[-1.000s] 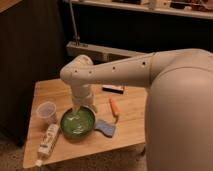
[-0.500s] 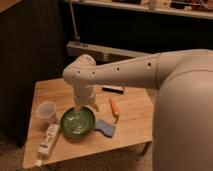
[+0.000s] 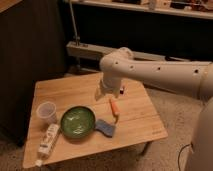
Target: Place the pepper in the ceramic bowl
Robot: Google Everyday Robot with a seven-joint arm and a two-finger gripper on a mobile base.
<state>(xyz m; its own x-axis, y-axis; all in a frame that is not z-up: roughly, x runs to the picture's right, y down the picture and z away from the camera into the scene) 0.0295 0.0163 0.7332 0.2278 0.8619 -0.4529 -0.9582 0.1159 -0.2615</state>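
Observation:
The pepper, small, orange and tapered, lies on the wooden table to the right of the green ceramic bowl. The bowl sits at the table's front middle and looks empty. My gripper hangs from the white arm above the table, just left of and behind the pepper and to the upper right of the bowl. It holds nothing that I can see.
A blue sponge lies between bowl and pepper at the front. A translucent cup stands left of the bowl. A white bottle lies at the front left. A small object sits behind the arm's wrist.
The arm and gripper have moved right, from above the bowl's far rim toward the pepper. The pepper, bowl and other objects have not moved.

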